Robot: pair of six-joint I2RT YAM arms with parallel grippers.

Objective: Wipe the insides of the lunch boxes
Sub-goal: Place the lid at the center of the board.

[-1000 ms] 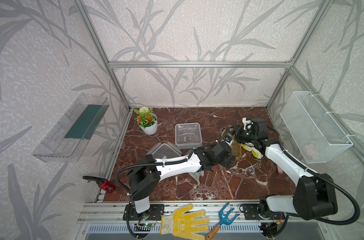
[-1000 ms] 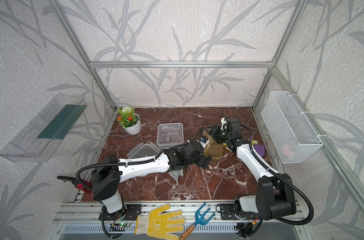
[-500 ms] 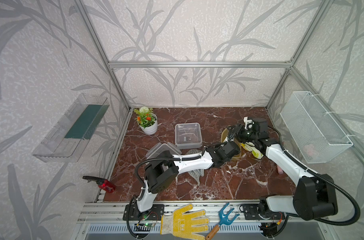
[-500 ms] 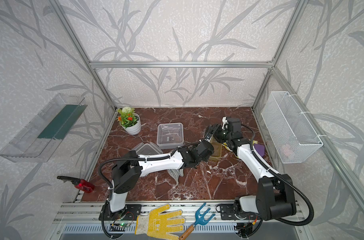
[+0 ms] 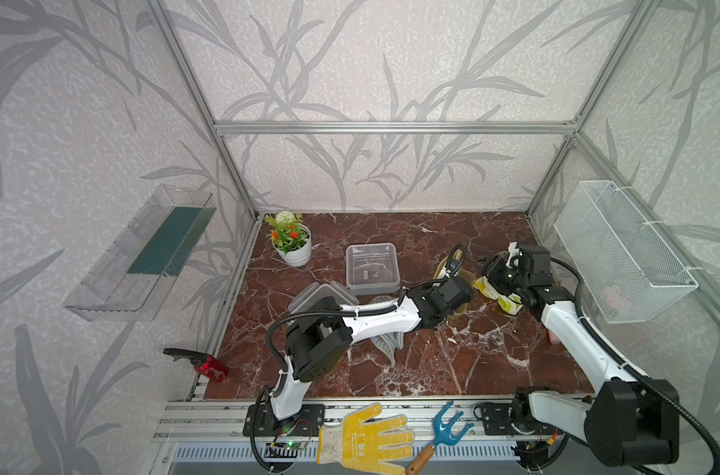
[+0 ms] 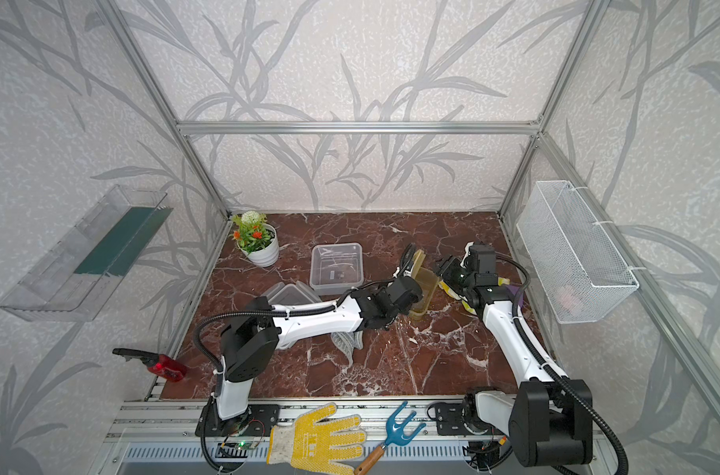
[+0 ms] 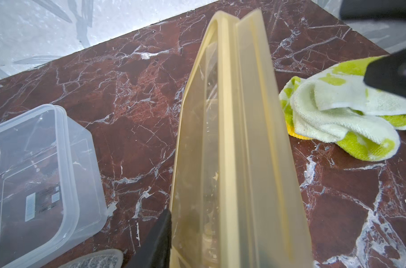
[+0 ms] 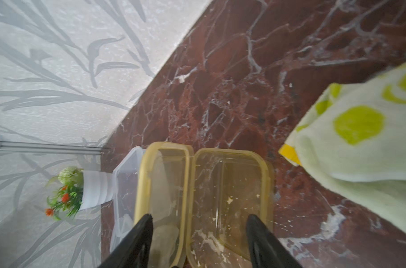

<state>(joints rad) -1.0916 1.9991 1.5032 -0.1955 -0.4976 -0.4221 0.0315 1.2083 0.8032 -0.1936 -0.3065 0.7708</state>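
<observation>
your left pincer [image 6: 415, 283] is in at the amber lunch box [image 6: 427, 290], which sits open on the surface [image 5: 432, 370] right of centre, between your two wrists. the amber lid [image 6: 418, 260] stands up on edge along the side of the box that faces the clear one. in the left wrist view one finger [image 7: 160, 232] lies against the lid's outer face. the other finger is hidden behind the plastic, so you cannot tell whether that pincer is clamped on the lid or only touching it.

your right pincer [image 8: 199, 217] hangs just beside the same box with its fingers apart and nothing between them. through that gap you look into the open box, where pale specks dot the floor.

the green-spotted towel [image 5: 490, 290] lies crumpled on the surface just beside the amber box, under your right wrist.

the clear lunch box [image 5: 372, 269] stands open and upright near the middle, toward the back, apart from the amber one, with a label showing on its floor. its grey lid [image 5: 321, 293] lies just beside it, toward the front and left.

a flower pot [image 5: 293, 251] sits in the back left corner, and a wire basket [image 5: 621, 255] hangs on the right wall.
</observation>
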